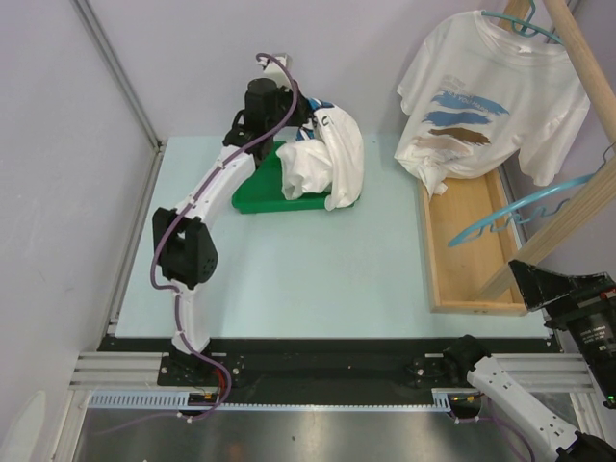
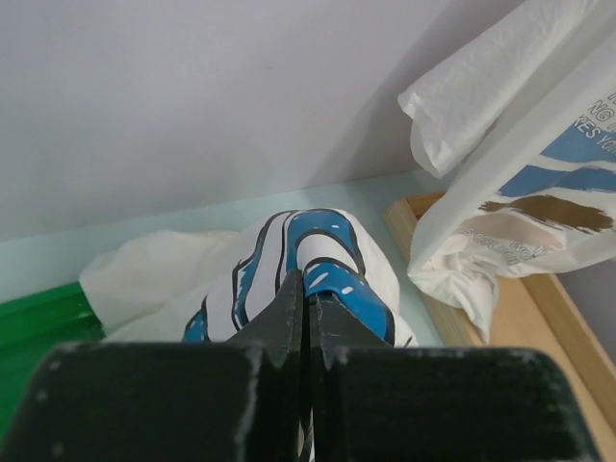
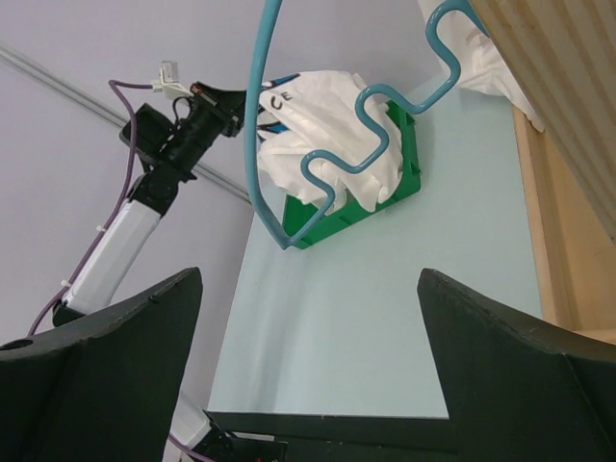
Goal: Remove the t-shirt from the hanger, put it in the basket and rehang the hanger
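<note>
Left hand (image 2: 305, 281) pinched shut on crumpled white cloth t-shirt with blue drawing (image 1: 337, 159), lifted over green plastic bin (image 1: 252, 192) at far side of pale blue table (image 1: 318, 279). Right hand (image 3: 308, 289) wide, holding nothing, near bare teal wire hanger (image 3: 252, 135). Second white t-shirt with blue and brown stripes (image 1: 491, 96) hangs on teal hanger (image 1: 525, 24) on wooden rack (image 1: 577, 48), above flat wooden tray (image 1: 462, 241)

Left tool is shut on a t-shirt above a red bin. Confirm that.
Not quite: the bin is green, not red, as the top view shows. The left tool is shut on a t-shirt above it.
</note>
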Available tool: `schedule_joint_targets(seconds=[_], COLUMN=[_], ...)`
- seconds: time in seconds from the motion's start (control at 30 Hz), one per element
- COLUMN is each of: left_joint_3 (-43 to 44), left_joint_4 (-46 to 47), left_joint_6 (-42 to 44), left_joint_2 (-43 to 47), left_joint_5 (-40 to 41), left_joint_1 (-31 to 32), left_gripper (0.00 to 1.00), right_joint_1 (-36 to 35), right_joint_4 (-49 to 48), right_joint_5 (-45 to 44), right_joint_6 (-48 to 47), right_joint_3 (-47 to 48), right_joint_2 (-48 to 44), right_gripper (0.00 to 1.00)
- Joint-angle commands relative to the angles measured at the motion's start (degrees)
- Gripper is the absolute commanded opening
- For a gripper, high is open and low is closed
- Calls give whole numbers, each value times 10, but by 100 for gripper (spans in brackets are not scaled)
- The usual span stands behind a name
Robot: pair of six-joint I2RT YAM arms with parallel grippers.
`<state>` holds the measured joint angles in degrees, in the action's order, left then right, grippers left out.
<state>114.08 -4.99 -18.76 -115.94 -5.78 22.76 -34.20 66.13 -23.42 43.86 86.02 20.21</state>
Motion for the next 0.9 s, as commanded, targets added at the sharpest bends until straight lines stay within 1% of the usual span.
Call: schedule_joint_targets(seconds=[0.0, 0.03, 0.1, 0.17, 0.23, 0.27, 0.3, 0.37, 0.4, 0.53, 0.57, 0.63, 0.7, 0.8, 0.87], left_joint_3=[14, 6, 0, -6, -35, -43, -39, -12, 19, 80, 92, 100, 75, 19, 8], left_joint_4=[65, 74, 94, 83, 77, 68, 54, -20, -39, -127, -168, -195, -206, -176, -172], left_joint_6=[-100, -116, -117, -105, -108, -115, -131, -145, -156, -196, -205, -222, -225, -221, -225], left_joint_2=[2, 5, 10, 27, 44, 55, 55, 35, 24, -26, -35, -52, -52, -46, -49], left_joint_5=[-7, -5, -4, 56, 132, 187, 213, 278, 294, 367, 391, 413, 439, 443, 448], left_joint_1=[0, 1, 8, 16, 25, 25, 22, 12, 9, -17, -27, -33, -36, -36, -37], left_gripper=[0, 0, 0, 0, 0, 0, 0, 0, 0, 0, 0, 0, 0, 0, 0], right_joint_1=[-4, -4, -4, -5, -4, -5, -5, -5, -5, -5, -5, -5, -5, -5, -5], right_joint_4=[-14, -14, -18, -20, -21, -21, -22, -22, -21, -26, -26, -25, -28, -33, -39], right_joint_5=[-11, -10, -7, -6, -7, -6, -7, -6, -5, 0, 0, 0, 0, 0, 7], right_joint_6=[-4, -4, -2, -1, -1, -2, -1, 0, 1, 2, 1, -1, -2, -4, -4], right_joint_3=[-11, -13, -19, -21, -22, -23, -23, -24, -25, -30, -30, -29, -29, -32, -36], right_joint_2=[11, 11, 12, 12, 12, 12, 12, 12, 12, 14, 17, 19, 19, 22, 22], right_gripper=[100, 100, 99, 100, 100, 99, 100, 100, 100, 100, 99, 100, 100, 100, 100])
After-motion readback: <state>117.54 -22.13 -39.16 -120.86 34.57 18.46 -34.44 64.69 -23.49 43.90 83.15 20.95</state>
